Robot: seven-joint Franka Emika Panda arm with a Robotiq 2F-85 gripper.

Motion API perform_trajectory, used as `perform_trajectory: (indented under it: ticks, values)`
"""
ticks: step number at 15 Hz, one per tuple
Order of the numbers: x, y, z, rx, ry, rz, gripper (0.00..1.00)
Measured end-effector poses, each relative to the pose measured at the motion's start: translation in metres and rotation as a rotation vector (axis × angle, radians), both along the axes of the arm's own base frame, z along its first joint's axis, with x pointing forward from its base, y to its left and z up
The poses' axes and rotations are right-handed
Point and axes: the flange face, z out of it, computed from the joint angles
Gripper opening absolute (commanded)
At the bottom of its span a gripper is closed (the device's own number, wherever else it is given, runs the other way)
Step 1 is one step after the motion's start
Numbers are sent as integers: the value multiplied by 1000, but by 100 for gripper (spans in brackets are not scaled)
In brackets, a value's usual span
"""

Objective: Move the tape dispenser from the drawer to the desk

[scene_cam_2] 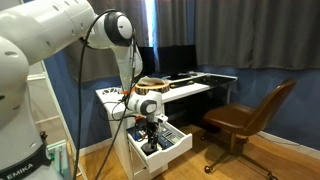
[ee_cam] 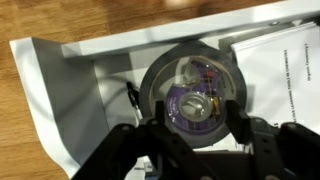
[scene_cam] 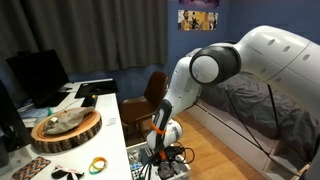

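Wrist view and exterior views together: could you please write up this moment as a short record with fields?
Gripper: lowered into the drawer, fingers spread to either side of the tape dispenser; contact unclear
Tape dispenser: round, grey, in a drawer compartment beside a printed sheet
Drawer: pulled out
Desk: carries a monitor
Chair: brown, apart from the drawer
Task status: dispenser not yet on the desk

— Where's the tape dispenser [ee_cam: 190, 95]?
— Lying flat in the drawer [ee_cam: 60, 100]. It's a round, dark grey ring with a clear, purplish centre, inside a white-walled compartment.
— And the drawer itself?
— White, shallow, pulled out below the long white bench [scene_cam: 108, 112].
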Motion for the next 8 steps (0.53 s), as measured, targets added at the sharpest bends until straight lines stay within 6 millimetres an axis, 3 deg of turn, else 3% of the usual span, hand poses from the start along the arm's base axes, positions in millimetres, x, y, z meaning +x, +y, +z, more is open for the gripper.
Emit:
perform_trajectory:
  ticks: [4, 8]
  values:
    - [-1, 0, 2, 2, -9, 1, 36]
    - [-4, 1, 16, 16, -59, -6, 36]
